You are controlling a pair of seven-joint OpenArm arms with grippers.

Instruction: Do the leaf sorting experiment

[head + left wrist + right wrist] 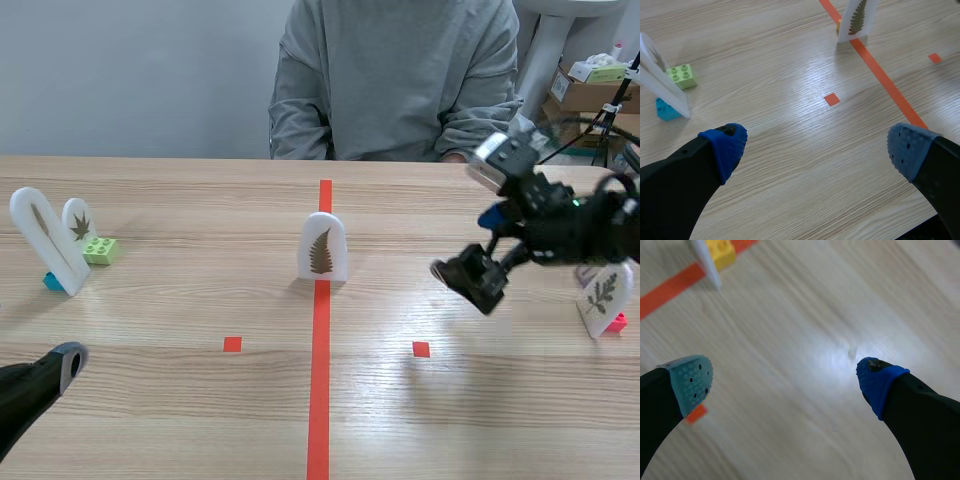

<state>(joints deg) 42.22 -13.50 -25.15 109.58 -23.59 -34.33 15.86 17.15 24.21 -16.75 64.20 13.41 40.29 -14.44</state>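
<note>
Fern-leaf card (322, 247) stands on the tape line (320, 380)

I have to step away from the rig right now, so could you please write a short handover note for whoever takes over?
Left gripper: open, low over the table's left side, holding nothing.
Right gripper: open, raised right of the tape line, holding nothing.
Things: the tall card, with a cyan block at its base, and the small card, by a green block, stand at far left. The lobed-leaf card stands at far right. The fern card stands on the tape line.
Done: apparently three cards sorted to the sides.
Left: probably the fern card.
</note>
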